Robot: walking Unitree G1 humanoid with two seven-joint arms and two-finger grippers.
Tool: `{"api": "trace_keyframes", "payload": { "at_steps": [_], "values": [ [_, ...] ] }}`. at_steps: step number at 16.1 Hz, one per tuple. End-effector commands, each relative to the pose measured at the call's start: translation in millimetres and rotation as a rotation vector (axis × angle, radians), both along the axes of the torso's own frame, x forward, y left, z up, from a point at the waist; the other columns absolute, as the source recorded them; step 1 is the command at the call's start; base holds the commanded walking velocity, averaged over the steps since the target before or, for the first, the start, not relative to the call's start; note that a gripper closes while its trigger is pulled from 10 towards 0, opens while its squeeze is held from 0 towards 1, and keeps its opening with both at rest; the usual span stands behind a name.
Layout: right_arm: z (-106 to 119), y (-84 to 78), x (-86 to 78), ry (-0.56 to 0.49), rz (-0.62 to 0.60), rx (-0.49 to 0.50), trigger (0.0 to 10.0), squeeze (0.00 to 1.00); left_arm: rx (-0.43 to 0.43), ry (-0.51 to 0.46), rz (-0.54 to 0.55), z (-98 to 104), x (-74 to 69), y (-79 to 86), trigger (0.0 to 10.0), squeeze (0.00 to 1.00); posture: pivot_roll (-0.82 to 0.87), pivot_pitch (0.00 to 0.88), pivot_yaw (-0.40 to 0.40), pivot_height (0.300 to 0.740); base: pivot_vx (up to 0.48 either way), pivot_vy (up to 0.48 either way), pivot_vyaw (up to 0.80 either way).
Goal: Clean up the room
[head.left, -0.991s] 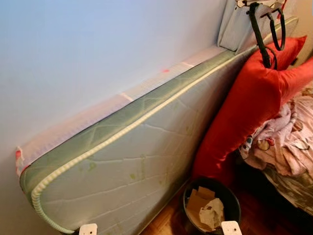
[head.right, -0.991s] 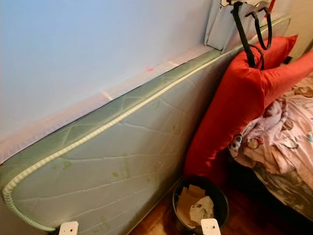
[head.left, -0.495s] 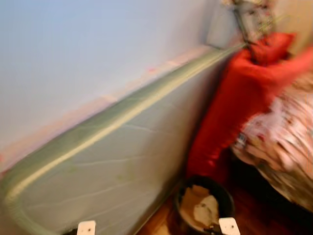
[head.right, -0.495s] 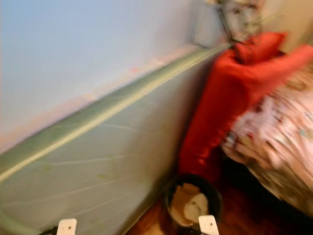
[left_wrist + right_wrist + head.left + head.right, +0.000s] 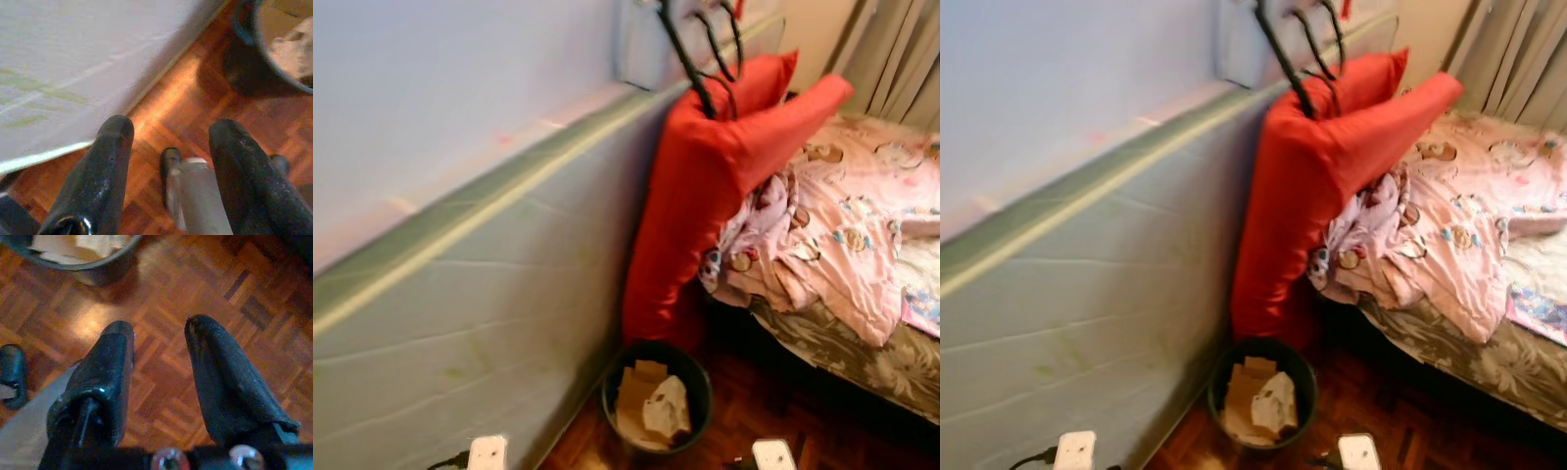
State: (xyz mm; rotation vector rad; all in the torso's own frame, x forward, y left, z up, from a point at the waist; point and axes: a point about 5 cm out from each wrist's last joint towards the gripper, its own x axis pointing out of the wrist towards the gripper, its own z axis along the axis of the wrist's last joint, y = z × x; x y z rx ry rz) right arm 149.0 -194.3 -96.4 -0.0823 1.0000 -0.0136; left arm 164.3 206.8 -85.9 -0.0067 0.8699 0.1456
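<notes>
So the room is nowhere near tidy, as far as I can judge. The bin sits at about 6 o'clock in the head view, on the wood floor at the foot of the big red cushion, and it already has some cardboard and crumpled paper in it, so that bit looks done. What's left is the bed: a pink blanket is heaped in a rumpled pile at around 3 o'clock, spilling over the edge of the bed, and nothing there looks straightened. A mattress leans on its side against the wall from 9 to 11 o'clock, with a bag's black straps hanging over the cushion near 12.

Both arms just hang low over the floor. The left gripper has its fingers spread apart, nothing between them, near the mattress edge. The right gripper is also spread and holding nothing, with the bin just beyond it
</notes>
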Motion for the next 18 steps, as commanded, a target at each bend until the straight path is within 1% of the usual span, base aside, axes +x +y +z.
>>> {"api": "trace_keyframes", "payload": {
  "at_steps": [1,7,18],
  "values": [
    [37.6,-36.3,66.9,-0.142,-0.239,0.123,10.0,0.00,-0.022,0.124,-0.166,-3.2,4.5,-11.6,10.0,0.00,0.02,0.000,0.034,0.740,0.000,-0.322,0.00],
    [38.2,-36.6,67.6,-0.142,-0.218,0.110,10.0,0.00,-0.021,0.127,-0.169,-3.3,4.5,-11.5,10.0,0.00,0.02,0.000,0.035,0.740,0.000,-0.322,0.00],
    [38.3,-37.0,67.6,-0.147,-0.226,0.108,10.0,0.00,-0.024,0.128,-0.169,-3.4,4.2,-11.7,10.0,0.00,0.02,0.000,0.033,0.740,0.000,-0.322,0.00]
  ]
}}
